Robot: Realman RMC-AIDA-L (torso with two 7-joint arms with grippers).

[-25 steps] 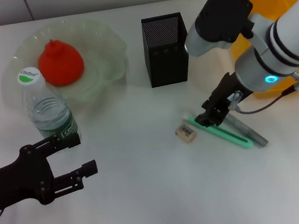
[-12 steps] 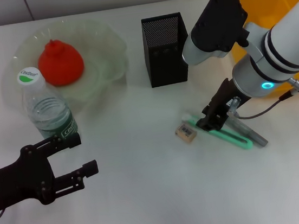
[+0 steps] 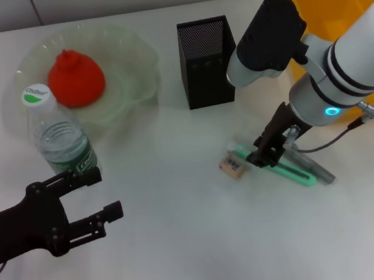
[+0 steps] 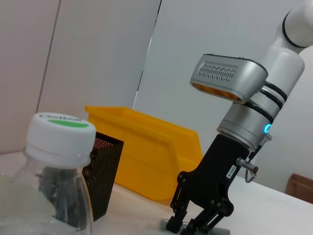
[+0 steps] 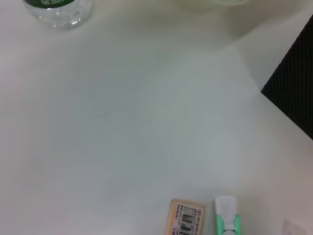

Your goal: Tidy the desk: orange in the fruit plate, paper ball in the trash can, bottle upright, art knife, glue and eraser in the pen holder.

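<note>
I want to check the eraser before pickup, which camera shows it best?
The head view: the whole eraser lies on the table beside the green art knife, just off the right gripper. The right wrist view cuts it at the frame edge; the left wrist view doesn't show it.

Right arm [image 3: 348, 65]: glossy white links with black ring bands at the joints, a grey-silver rounded housing near the top, and a small lit cyan ring on the grey wrist section. A thin dark cable loops out from the wrist, beside a small metal fitting. Right gripper [image 3: 270, 149]: matte black, angular, with a small white label on its body in the left wrist view. Left arm and left gripper [image 3: 89, 201]: all matte black, with visible screws and slim flat fingers.
</note>
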